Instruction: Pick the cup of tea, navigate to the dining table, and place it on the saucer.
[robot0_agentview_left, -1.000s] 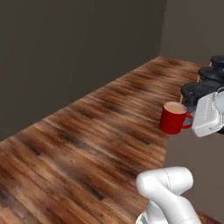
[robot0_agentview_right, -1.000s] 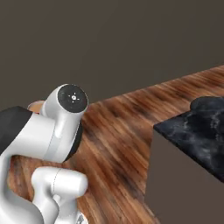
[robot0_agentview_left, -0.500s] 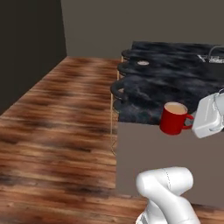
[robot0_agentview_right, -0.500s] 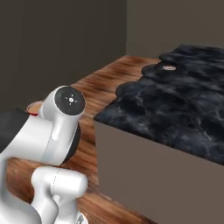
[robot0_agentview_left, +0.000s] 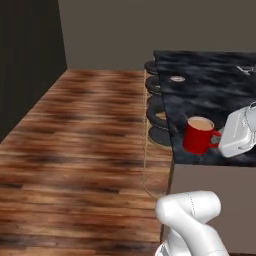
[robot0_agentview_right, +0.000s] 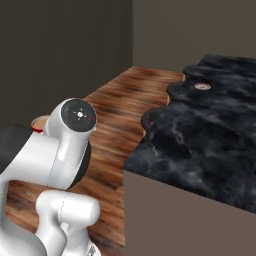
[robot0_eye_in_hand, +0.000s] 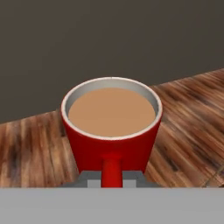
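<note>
Your gripper (robot0_eye_in_hand: 112, 180) was clenched almost fully on the handle of the cup of tea (robot0_agentview_left: 199, 135), its two fingers (robot0_eye_in_hand: 89, 179) pinching the red handle from either side. The cup stood upright, full of light brown tea, carried in the air in front of the near edge of the dining table (robot0_agentview_left: 210, 95). The saucer (robot0_agentview_left: 176, 78) lay farther back on the black marble, well apart from the cup. Compared with half a second earlier, your base had turned and the table and its stools (robot0_agentview_left: 159, 116) sat closer, while the grip looked unchanged.
</note>
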